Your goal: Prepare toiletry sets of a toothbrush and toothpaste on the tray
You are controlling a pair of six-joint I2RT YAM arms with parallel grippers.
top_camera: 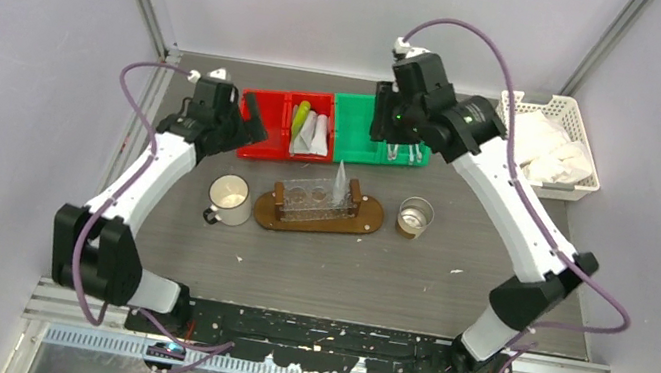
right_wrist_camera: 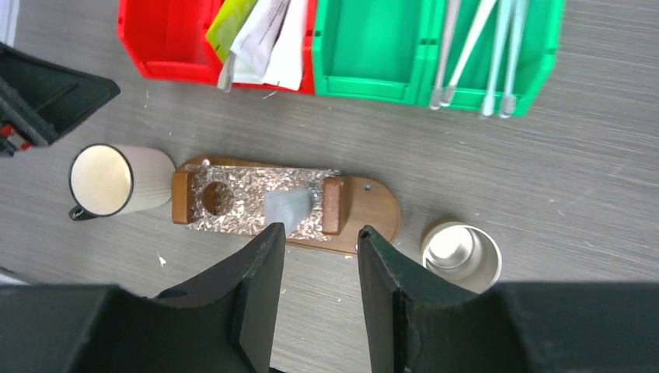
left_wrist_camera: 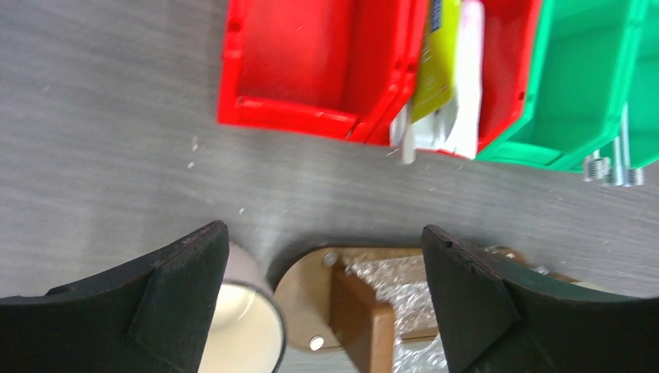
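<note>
A whitish tapered toothpaste tube (right_wrist_camera: 286,208) stands upright in the clear plastic holder on the oval wooden tray (right_wrist_camera: 373,206); slim pale toothbrushes (right_wrist_camera: 471,47) lie in the green plastic bin (right_wrist_camera: 365,47). The right gripper (right_wrist_camera: 319,237) hangs above the green bin, jaws partly apart and empty. The left gripper (left_wrist_camera: 322,233) gapes wide, holding nothing.

Overhead and downward wrist views; common tray (top_camera: 369,219)

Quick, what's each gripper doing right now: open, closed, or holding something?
Left gripper: open wide, holding nothing.
Right gripper: partly open, holding nothing.
</note>
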